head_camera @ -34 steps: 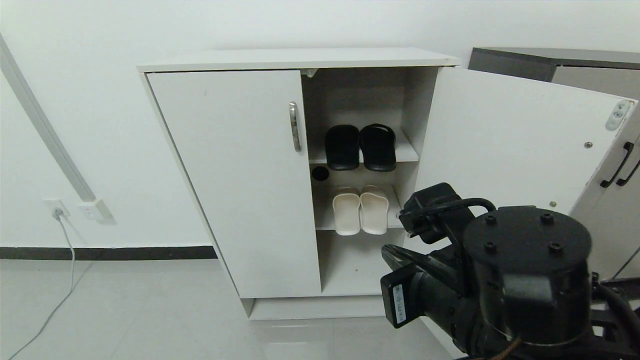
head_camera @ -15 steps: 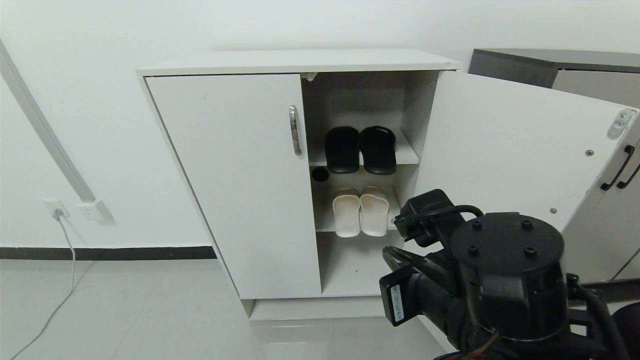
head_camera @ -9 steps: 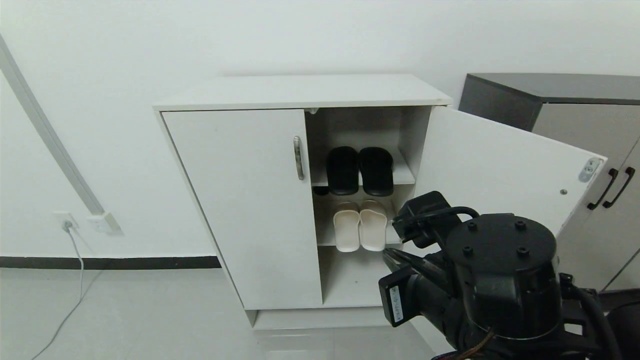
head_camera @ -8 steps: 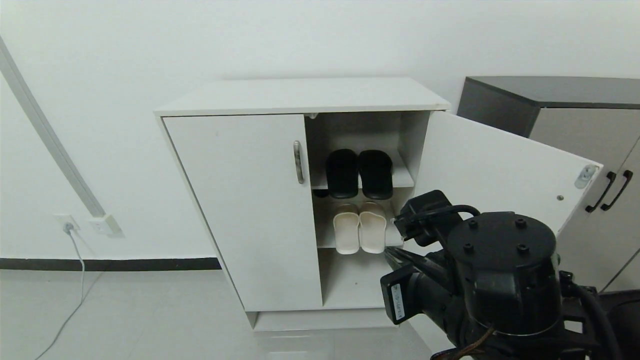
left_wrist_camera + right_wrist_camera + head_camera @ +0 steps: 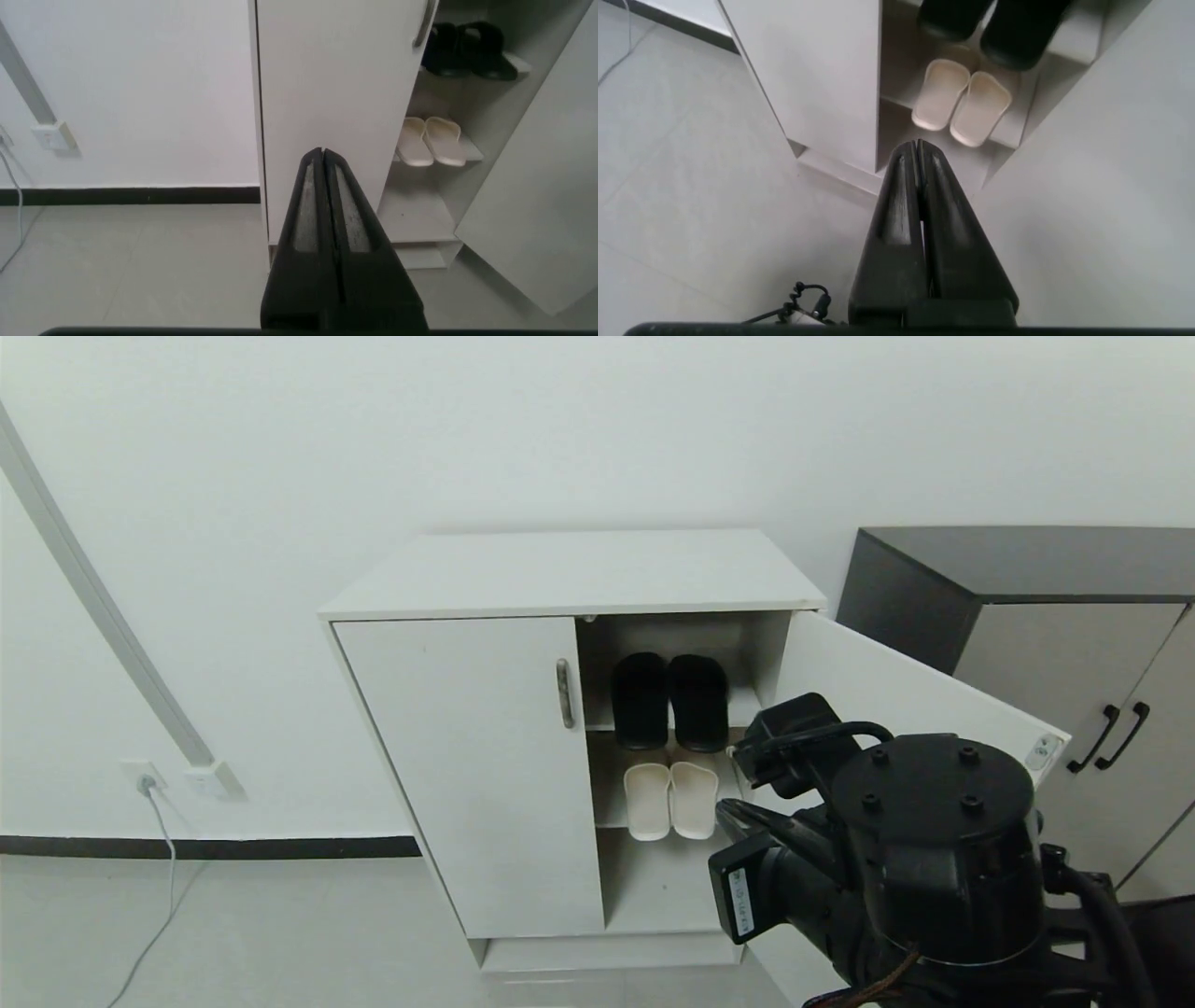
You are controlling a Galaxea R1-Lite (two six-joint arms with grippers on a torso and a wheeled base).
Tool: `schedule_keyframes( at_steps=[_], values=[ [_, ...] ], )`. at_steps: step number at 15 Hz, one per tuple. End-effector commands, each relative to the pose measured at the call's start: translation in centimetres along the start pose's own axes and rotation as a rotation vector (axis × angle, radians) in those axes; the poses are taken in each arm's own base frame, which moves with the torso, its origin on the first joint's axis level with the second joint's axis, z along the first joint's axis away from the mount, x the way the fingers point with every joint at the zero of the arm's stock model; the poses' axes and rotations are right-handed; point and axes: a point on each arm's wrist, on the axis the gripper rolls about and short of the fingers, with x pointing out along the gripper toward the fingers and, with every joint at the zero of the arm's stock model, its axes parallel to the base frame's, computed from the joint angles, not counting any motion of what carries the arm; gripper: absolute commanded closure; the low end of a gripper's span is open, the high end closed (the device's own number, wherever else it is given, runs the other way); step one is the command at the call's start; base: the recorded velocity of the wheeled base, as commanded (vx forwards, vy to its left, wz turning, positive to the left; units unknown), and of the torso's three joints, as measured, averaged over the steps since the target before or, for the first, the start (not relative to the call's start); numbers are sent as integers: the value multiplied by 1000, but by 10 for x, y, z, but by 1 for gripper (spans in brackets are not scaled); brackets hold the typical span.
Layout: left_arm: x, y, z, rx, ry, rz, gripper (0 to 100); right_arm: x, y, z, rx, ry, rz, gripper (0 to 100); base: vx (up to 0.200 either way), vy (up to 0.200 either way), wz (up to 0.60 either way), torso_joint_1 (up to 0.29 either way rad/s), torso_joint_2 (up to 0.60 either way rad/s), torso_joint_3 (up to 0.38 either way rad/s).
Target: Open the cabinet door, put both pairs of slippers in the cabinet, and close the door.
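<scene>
- Cabinet (image 5: 579, 574) stands against the far wall; its right door (image 5: 896, 695) is swung open toward the near right, and its left door (image 5: 467, 765) is shut.
- Black slippers (image 5: 668, 700) sit side by side on the upper shelf behind the open door.
- White slippers (image 5: 670, 800) sit side by side on the shelf just below.
- Left hand (image 5: 322, 154): fingers pressed together, holding nothing, facing the left door, well apart from it.
- Right hand (image 5: 917, 147): fingers pressed together, empty, above the floor near the open side.
</scene>
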Motion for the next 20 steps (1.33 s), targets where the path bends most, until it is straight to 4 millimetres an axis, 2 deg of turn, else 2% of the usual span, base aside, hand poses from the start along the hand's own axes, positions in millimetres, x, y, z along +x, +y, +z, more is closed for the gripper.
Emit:
schedule_keyframes(
  at_steps=[1, 16, 20],
  values=[
    [0, 0, 0, -1, 1, 1, 100, 0, 0, 0, 0, 0, 1, 100, 0, 0, 0, 178, -500, -325],
    [0, 0, 0, -1, 1, 1, 100, 1, -2, 1, 6, -2, -6, 100, 0, 0, 0, 225, -542, -317],
    [0, 0, 0, -1, 1, -1, 100, 1, -2, -1, 0, 4, -7, 100, 0, 0, 0, 40, -85, -45]
  ],
)
